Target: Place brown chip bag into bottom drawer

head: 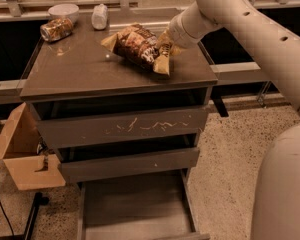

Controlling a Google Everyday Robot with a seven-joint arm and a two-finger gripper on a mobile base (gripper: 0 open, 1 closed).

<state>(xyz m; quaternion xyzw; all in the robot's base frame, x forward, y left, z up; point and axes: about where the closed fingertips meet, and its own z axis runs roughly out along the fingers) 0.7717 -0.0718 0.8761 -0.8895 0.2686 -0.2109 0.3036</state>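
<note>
The brown chip bag lies on top of the drawer cabinet, right of the middle, with one pale yellow end pointing toward the front edge. My gripper is at the bag's right end, touching it, and the bag and wrist hide its tips. The bottom drawer is pulled open at floor level below the cabinet. Its flat dark floor has nothing in it.
A crushed shiny can, a white bowl and a small white wrapped bundle stand at the cabinet's back left. The scratched drawer front and the plain one are shut. A cardboard box sits at the left.
</note>
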